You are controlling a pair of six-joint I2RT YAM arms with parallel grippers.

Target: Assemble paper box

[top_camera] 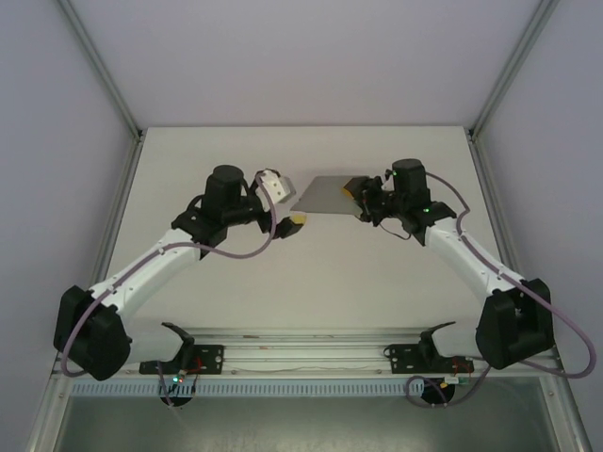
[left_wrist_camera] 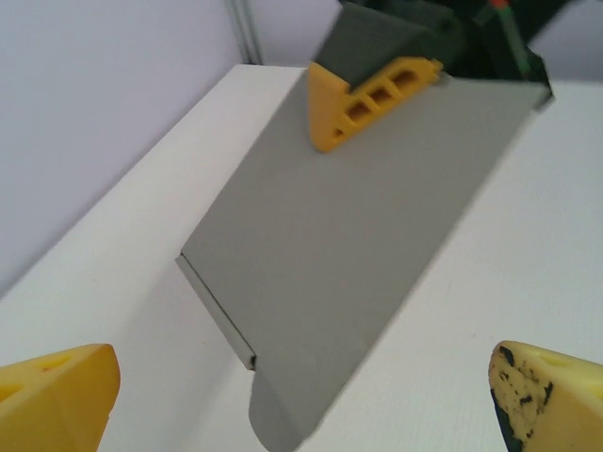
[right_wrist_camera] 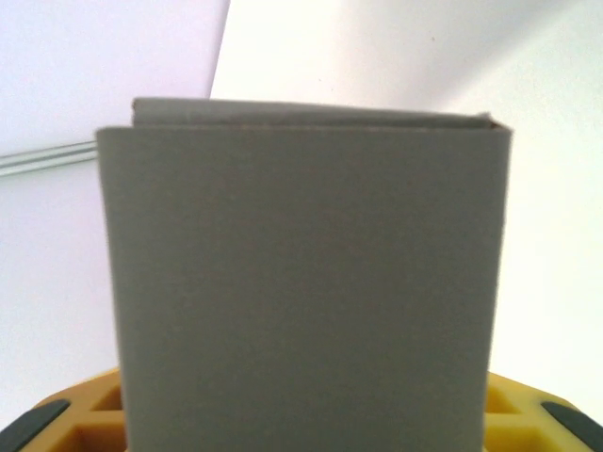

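Yellow fingertips point(left_wrist_camera: 57, 395) of the left tool point(top_camera: 285, 202) stand spread and empty, just beside the paper box point(left_wrist_camera: 349, 254). Right tool point(top_camera: 356, 196) pinches its far edge, holding the folded card tilted over the bench point(top_camera: 311, 273), presumably to present it for a fresh grip.

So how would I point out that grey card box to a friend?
On the flat white table, look to the far middle. The paper box, made of plain grey card, is held there tilted, pinched by the right gripper. It alone is grey and unmarked; the yellow-fingered left gripper stands open beside it.
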